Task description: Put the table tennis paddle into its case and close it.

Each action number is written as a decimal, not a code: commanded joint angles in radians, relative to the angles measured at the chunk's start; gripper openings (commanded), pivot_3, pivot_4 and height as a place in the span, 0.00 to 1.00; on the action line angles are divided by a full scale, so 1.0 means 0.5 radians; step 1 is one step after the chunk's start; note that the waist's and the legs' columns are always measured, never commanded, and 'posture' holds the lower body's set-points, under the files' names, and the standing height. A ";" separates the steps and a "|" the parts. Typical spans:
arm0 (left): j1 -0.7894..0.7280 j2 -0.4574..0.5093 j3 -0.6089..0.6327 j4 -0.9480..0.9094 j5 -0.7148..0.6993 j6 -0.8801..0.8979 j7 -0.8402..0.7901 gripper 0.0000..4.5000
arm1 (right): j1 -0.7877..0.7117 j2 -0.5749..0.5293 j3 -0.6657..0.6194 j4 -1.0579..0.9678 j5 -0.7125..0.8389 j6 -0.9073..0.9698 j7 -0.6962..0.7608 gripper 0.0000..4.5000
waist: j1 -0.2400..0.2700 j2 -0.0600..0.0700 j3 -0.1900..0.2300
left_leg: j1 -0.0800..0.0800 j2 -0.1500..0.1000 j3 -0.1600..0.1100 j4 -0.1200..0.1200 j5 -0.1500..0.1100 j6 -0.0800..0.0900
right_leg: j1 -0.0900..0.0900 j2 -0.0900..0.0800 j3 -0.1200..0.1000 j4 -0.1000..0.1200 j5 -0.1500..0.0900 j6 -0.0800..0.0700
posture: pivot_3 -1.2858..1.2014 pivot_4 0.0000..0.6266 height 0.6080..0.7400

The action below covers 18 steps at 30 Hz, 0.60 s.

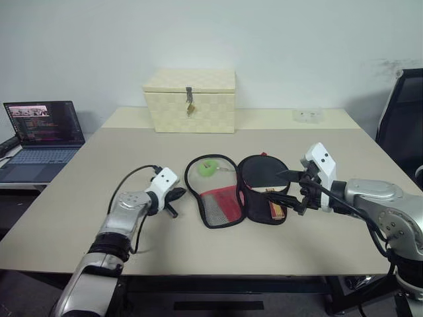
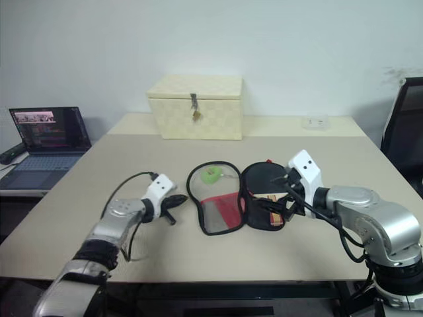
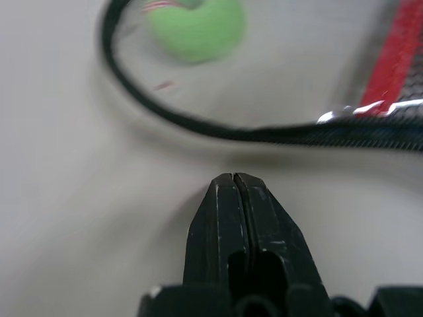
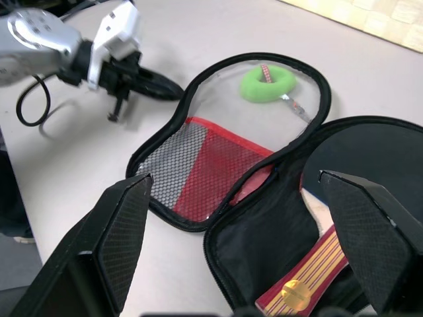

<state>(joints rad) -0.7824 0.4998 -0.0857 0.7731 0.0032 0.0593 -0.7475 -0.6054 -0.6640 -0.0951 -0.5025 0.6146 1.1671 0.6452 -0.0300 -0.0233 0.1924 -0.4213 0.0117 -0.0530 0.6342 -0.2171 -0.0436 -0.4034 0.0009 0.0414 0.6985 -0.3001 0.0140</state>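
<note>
The case [image 1: 213,191] lies unzipped and spread flat at the table's middle. Its left flap shows the red mesh pocket [image 4: 198,172] and a green tag [image 1: 210,168]. On its right half rests the table tennis paddle [image 1: 263,173], black face up, its wooden handle [image 4: 307,277] pointing toward me. My left gripper [image 1: 178,193] is shut with nothing in it, low on the table, its tip just short of the left flap's zipper rim [image 3: 277,134]. Over the paddle's right edge hovers my right gripper [image 1: 291,191], open and empty, one finger on each side of the handle end.
A cream woven latched box [image 1: 192,100] stands at the back centre of the table [image 1: 86,191]. A small clear item [image 1: 308,115] lies at the back right. An open laptop [image 1: 43,132] sits on a side surface to the left, and a black chair [image 1: 403,119] stands at the right.
</note>
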 commanded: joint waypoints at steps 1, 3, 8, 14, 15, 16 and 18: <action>-0.143 -0.118 0.007 0.152 0.000 -0.086 0.023 0.01 | 0.004 -0.045 -0.030 -0.040 0.006 -0.060 -0.015 0.98 | 0.000 0.000 0.000 | 0.000 -0.001 -0.001 0.001 0.000 0.000 | 0.000 0.000 -0.001 0.000 0.000 0.000 | 0.52 0.24 1.00; -0.218 -0.193 0.016 0.173 -0.024 -0.111 0.002 0.01 | 0.015 -0.060 -0.051 -0.038 0.008 -0.062 -0.021 0.98 | 0.000 -0.001 0.000 | -0.002 -0.001 -0.001 0.003 0.000 0.000 | 0.000 0.000 -0.001 0.001 0.000 0.001 | 0.52 0.24 1.00; -0.411 -0.355 0.051 0.120 -0.088 -0.121 -0.049 0.01 | 0.053 -0.141 -0.127 -0.009 0.015 -0.068 -0.020 0.98 | 0.003 -0.001 0.000 | -0.013 -0.001 -0.008 0.015 0.000 0.000 | -0.001 0.000 -0.006 0.001 0.001 0.002 | 0.52 0.24 1.00; -0.667 -0.597 0.028 0.196 -0.121 -0.147 -0.109 0.01 | 0.076 -0.251 -0.227 0.087 0.005 -0.089 -0.021 0.98 | 0.002 -0.001 0.000 | -0.014 -0.005 -0.007 0.020 -0.001 0.001 | -0.001 0.000 -0.005 0.000 0.003 0.006 | 0.52 0.24 1.00; -0.697 -0.619 0.024 0.243 -0.104 -0.169 -0.101 0.01 | 0.072 -0.263 -0.234 0.107 -0.005 -0.093 -0.033 0.98 | 0.002 -0.001 0.000 | -0.014 -0.005 -0.006 0.020 -0.001 0.001 | -0.001 0.000 -0.005 0.000 0.003 0.006 | 0.52 0.24 1.00; -0.720 -0.634 0.021 0.287 -0.088 -0.191 -0.092 0.01 | 0.066 -0.271 -0.239 0.126 -0.014 -0.094 -0.046 0.98 | 0.000 -0.001 0.000 | -0.014 -0.006 -0.006 0.020 -0.001 0.001 | -0.001 0.000 -0.004 0.000 0.003 0.006 | 0.52 0.24 1.00; -0.752 -0.656 0.025 0.359 -0.074 -0.223 -0.076 0.01 | 0.057 -0.278 -0.245 0.154 -0.028 -0.099 -0.069 0.98 | -0.014 -0.001 0.000 | -0.013 -0.008 -0.003 0.019 -0.001 0.002 | -0.001 0.003 -0.001 0.000 0.003 0.006 | 0.52 0.24 1.00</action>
<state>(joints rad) -1.1308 0.1672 -0.0803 0.9364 -0.0394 -0.0239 -0.7954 -0.5637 -0.7859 -0.1776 -0.4198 0.6077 1.1415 0.6228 -0.0371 -0.0240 0.1924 -0.4270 0.0080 -0.0533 0.6438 -0.2176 -0.0427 -0.4042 0.0029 0.0418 0.6990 -0.2983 0.0170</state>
